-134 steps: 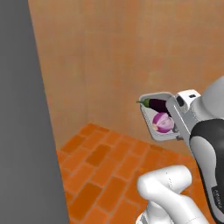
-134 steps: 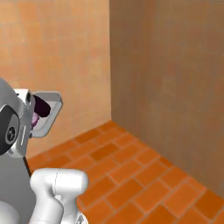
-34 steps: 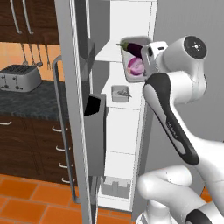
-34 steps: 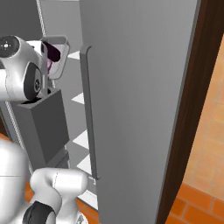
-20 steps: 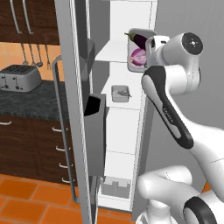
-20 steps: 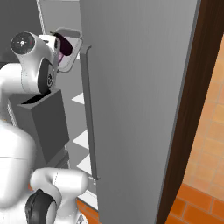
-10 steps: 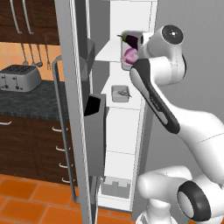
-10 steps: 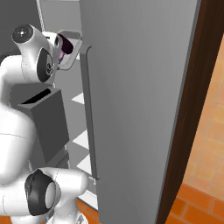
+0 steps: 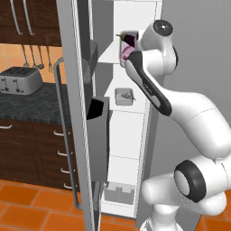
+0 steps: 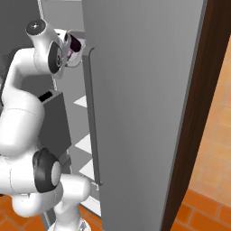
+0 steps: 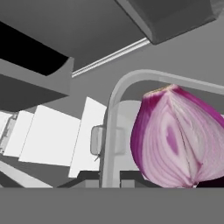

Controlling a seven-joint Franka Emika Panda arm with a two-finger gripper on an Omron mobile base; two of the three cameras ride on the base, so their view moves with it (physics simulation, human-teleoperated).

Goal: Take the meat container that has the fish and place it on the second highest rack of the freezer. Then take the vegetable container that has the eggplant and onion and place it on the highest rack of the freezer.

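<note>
We found the arm reaching high into the open freezer, with the vegetable container (image 9: 127,46) carried at the mouth of the highest rack (image 9: 110,56). The container sat tipped on its side, the eggplant (image 9: 127,38) and the onion (image 11: 175,135) visible through its opening. In the hand view the onion lay close before the camera, inside the container's rim. The gripper (image 9: 135,48) appeared to hold the container, but its fingers were hidden, so we could not tell how they stood. The meat container (image 9: 124,95) rested on the second highest rack, one level below. We judged the first step complete and the second in hand. The next move, in our view, called for levelling the container, advancing it farther over the top rack, then releasing it.
</note>
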